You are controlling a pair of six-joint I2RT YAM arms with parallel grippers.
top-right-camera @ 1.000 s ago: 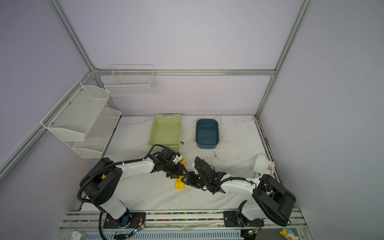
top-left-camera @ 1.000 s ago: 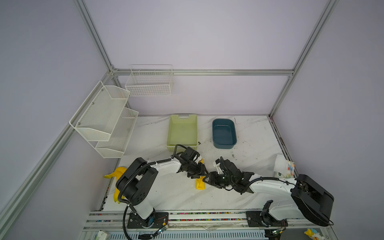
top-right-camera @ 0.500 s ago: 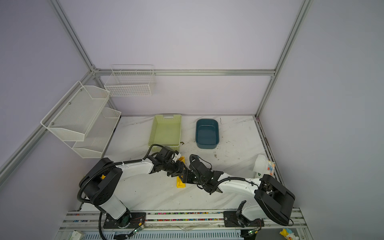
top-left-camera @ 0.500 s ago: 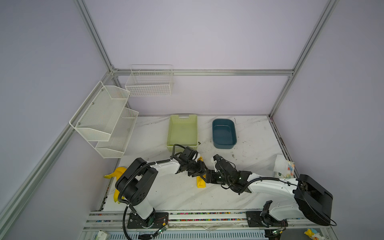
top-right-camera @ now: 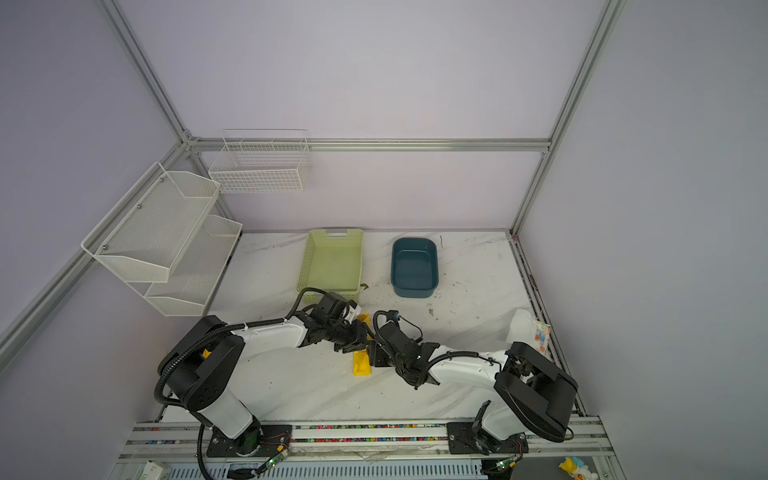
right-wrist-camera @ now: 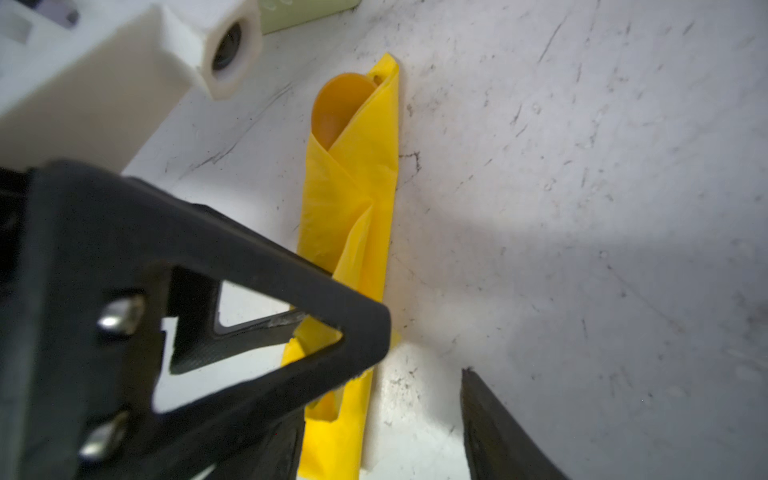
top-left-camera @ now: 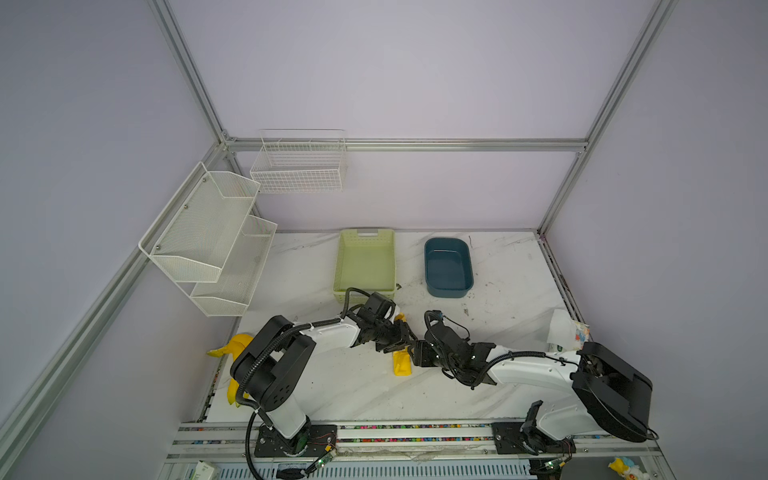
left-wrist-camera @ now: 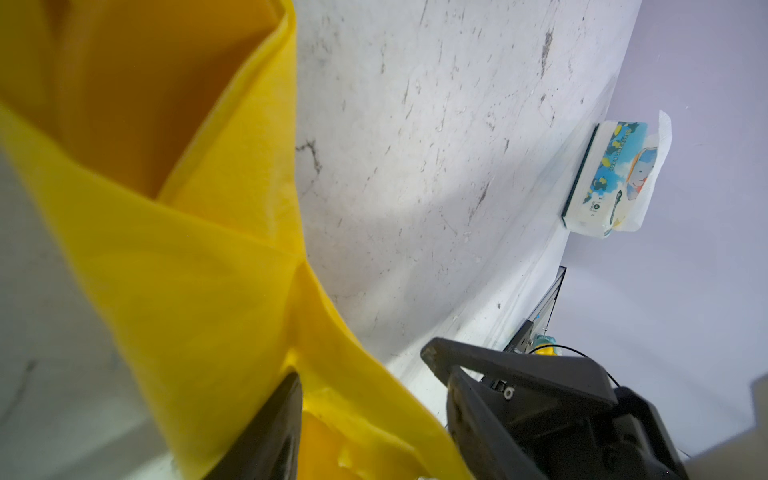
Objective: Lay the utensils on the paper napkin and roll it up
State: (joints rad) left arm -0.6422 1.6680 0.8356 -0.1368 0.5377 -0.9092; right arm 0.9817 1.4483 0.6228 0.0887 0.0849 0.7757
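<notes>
The rolled napkin [right-wrist-camera: 353,199] lies between the right end effector's [top-left-camera: 417,353] released jaws. Left end effector [top-left-camera: 397,343]: part open, at the napkin.

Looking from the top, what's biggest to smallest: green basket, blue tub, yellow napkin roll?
1. pale green plastic basket
2. dark blue plastic tub, slightly smaller
3. rolled yellow paper napkin, partly hidden

You have one table [top-left-camera: 511,299] carrying one rolled paper napkin [top-left-camera: 402,363]. One spoon [right-wrist-camera: 338,106] shows at its open end; anything deeper in the roll cannot be counted. Logged further on the table: one green basket [top-left-camera: 365,266], one blue tub [top-left-camera: 448,270], one wipes packet [left-wrist-camera: 611,174], one yellow toy shape [top-left-camera: 232,347] [top-left-camera: 232,392]. Two white wall racks [top-left-camera: 208,241] [top-left-camera: 299,166]. Two arms [top-left-camera: 328,332] [top-left-camera: 532,368].
</notes>
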